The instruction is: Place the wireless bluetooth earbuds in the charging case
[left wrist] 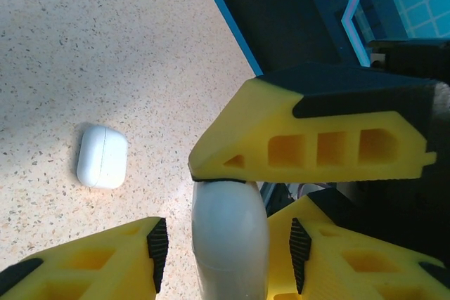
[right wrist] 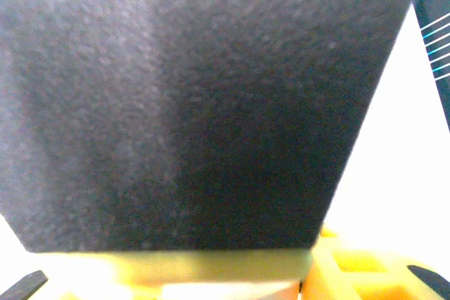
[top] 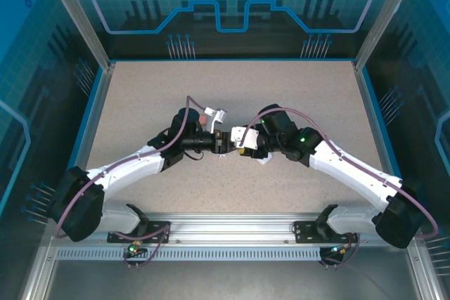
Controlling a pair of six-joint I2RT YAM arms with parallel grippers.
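Left pincer [left wrist: 228,247] half spread around a white charging case [left wrist: 228,219], pads [left wrist: 158,254] clear of it; a right pincer [top: 234,147] finger [left wrist: 309,149] touches its end, that pincer most likely gripping it; second closed case [left wrist: 102,156] lies on the worktop [left wrist: 84,47]

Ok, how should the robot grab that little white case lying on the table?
The white case lies flat and shut on the table with nothing against it, so it is probably best to come from straight above and pinch its two longer sides, across the narrow middle. Its corners are rounded, so a grip there would likely slip.
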